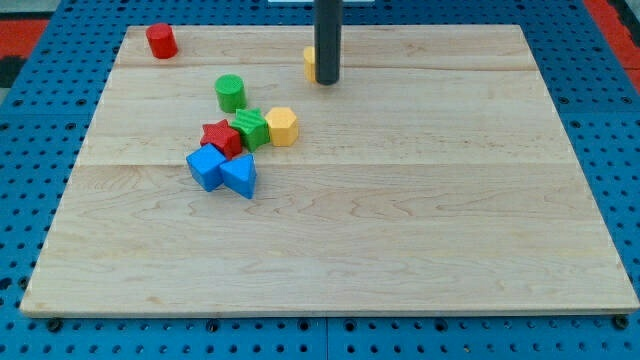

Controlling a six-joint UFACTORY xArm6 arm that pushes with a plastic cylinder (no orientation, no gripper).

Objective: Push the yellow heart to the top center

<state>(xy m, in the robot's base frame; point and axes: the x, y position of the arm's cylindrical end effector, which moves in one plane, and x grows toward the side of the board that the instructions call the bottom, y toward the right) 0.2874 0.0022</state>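
The yellow heart [310, 62] lies near the view's top centre of the wooden board [400, 220], mostly hidden behind my rod; only its left edge shows. My tip [327, 82] rests on the board right against the heart's right side, a little toward the view's bottom.
A red cylinder [161, 41] stands at the top left. A green cylinder [230, 93] is left of centre. Below it cluster a green block [250, 129], a yellow hexagon [282, 126], a red star-like block [221, 138], a blue cube [206, 167] and a blue triangular block [240, 175].
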